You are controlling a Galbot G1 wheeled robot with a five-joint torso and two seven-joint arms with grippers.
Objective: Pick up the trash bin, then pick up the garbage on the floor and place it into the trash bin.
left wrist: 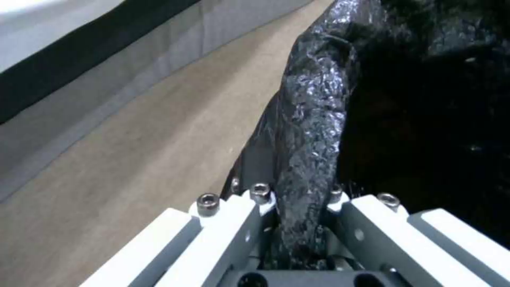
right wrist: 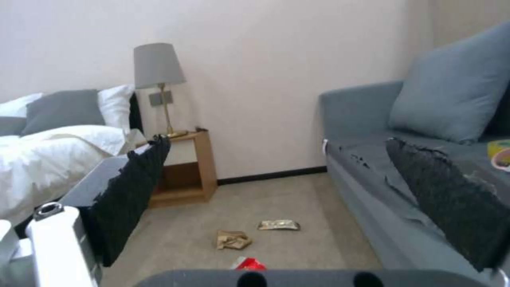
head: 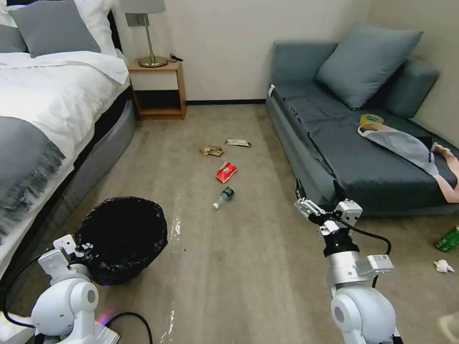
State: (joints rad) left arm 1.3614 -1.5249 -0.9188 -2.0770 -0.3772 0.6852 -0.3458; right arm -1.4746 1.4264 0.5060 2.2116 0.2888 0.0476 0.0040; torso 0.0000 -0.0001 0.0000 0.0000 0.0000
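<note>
The trash bin [head: 122, 239], lined with a glossy black bag, stands at lower left beside the bed. My left gripper [head: 81, 247] is shut on its near rim; in the left wrist view the fingers [left wrist: 234, 223] pinch the bagged rim [left wrist: 308, 159]. The garbage lies ahead on the beige floor [head: 248, 267]: a clear bottle [head: 224, 197], a red wrapper [head: 226, 172], a tan packet [head: 211, 150] and a silvery wrapper [head: 237, 143]. My right gripper [head: 306, 209] hangs open above the carpet by the sofa's corner, empty, its black pads [right wrist: 133, 191] wide apart. The tan packet [right wrist: 232, 240], silvery wrapper [right wrist: 278, 225] and red wrapper [right wrist: 248, 264] lie beyond it.
A bed [head: 43, 124] runs along the left and a blue sofa [head: 354, 157] along the right. A wooden nightstand [head: 160, 91] with a lamp stands at the back wall. A green bottle [head: 448, 240] and a white tissue [head: 443, 266] lie at far right.
</note>
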